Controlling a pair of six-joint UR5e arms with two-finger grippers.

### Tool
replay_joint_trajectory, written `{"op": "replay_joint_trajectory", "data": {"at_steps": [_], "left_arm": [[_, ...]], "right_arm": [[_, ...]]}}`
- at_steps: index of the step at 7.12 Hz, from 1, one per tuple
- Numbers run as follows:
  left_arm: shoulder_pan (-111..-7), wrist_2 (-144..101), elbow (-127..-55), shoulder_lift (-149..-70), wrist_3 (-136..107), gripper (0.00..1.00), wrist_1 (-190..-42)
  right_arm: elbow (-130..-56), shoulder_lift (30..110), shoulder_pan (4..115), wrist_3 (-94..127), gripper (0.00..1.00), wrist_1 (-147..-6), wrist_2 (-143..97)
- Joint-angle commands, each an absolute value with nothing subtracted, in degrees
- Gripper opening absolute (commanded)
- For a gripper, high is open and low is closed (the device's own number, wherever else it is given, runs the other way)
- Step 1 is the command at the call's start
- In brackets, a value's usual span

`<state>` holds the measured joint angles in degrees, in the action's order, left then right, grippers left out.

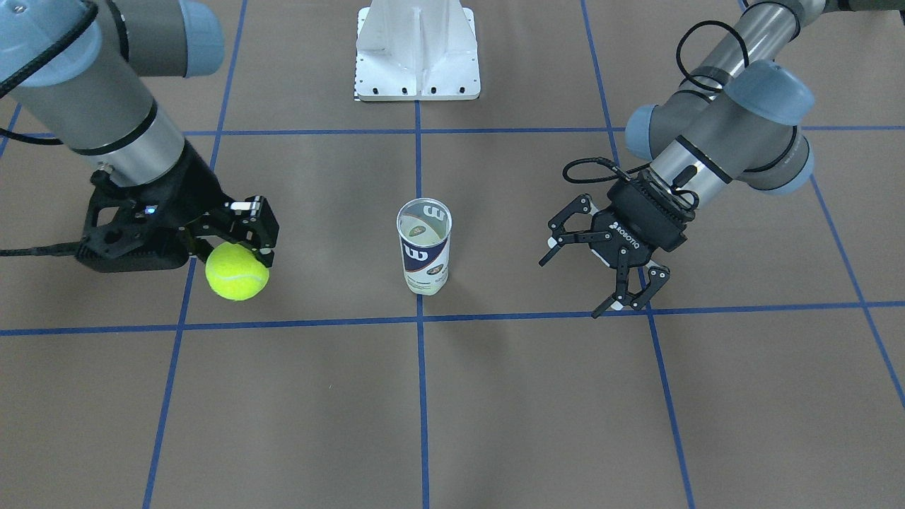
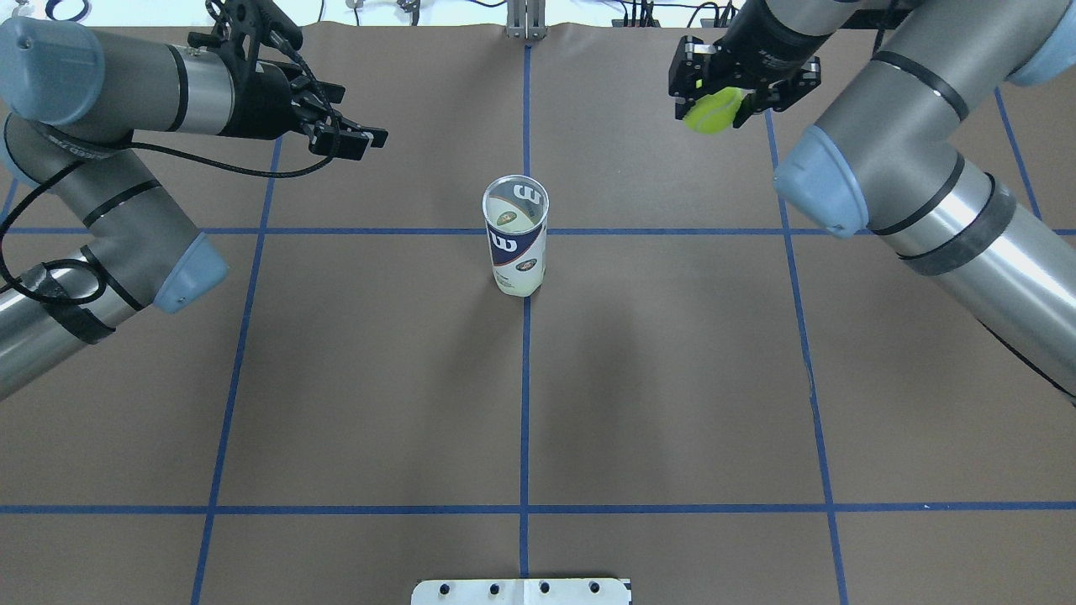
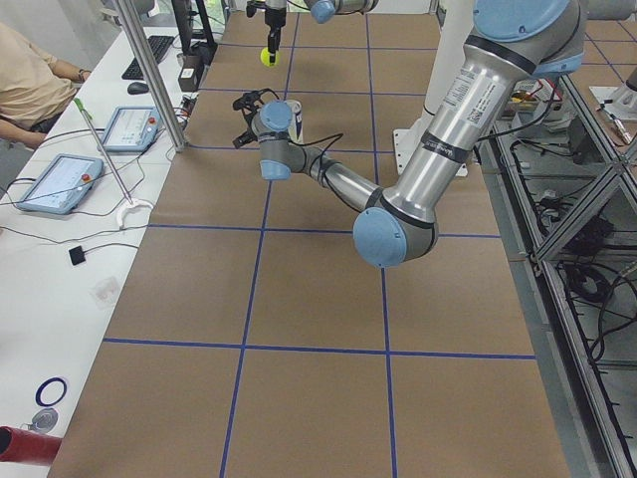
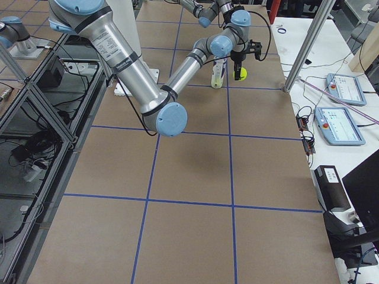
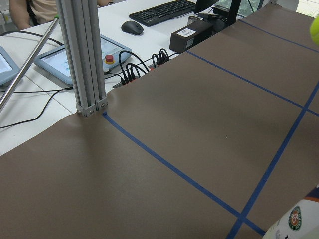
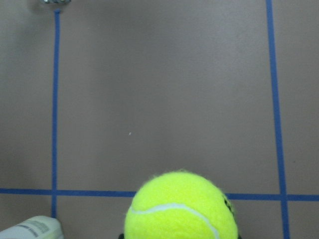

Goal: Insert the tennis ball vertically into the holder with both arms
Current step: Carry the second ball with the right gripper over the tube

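Note:
The holder [image 1: 424, 246] is a clear can with a white and navy "W" label. It stands upright on the middle blue line, its open mouth up, and also shows in the overhead view [image 2: 515, 236]. My right gripper [image 1: 244, 237] is shut on a yellow tennis ball [image 1: 237, 271] and holds it above the table, well to the side of the holder. The ball also shows in the overhead view [image 2: 711, 111] and the right wrist view [image 6: 182, 206]. My left gripper [image 1: 601, 272] is open and empty on the holder's other side, apart from it.
A white metal pedestal base [image 1: 418, 49] stands at the robot's side of the table. Blue tape lines [image 2: 525, 378] grid the brown table. In the left wrist view an aluminium post [image 5: 82, 55], tablets and a keyboard sit beyond the table's far edge.

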<state>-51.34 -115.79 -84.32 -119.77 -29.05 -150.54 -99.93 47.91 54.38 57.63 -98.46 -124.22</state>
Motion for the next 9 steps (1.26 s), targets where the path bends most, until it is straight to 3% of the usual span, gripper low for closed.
{"op": "replay_joint_trajectory", "data": {"at_steps": [1,4,6,9], "left_arm": [[-51.3,-116.4,-84.5,-118.1,-28.7,0.99,-147.0],[-51.2,-116.5,-84.6,-119.7,-28.5,0.99,-147.0],[-51.1,-116.5,-84.3,-120.2,-28.5,1.00,-147.0],[-50.8,-116.4,-84.3,-120.4,-28.7,0.99,-147.0]], "right_arm": [[-100.3,40.8,49.7,64.2,0.00,-104.4,-120.7],[-99.6,35.1,41.1,68.1,0.00,-110.9,-112.2],[-93.4,30.5,38.1,70.1,0.00,-111.1,-108.9],[-91.9,29.8,36.5,70.6,0.00,-110.9,-107.1]]}}
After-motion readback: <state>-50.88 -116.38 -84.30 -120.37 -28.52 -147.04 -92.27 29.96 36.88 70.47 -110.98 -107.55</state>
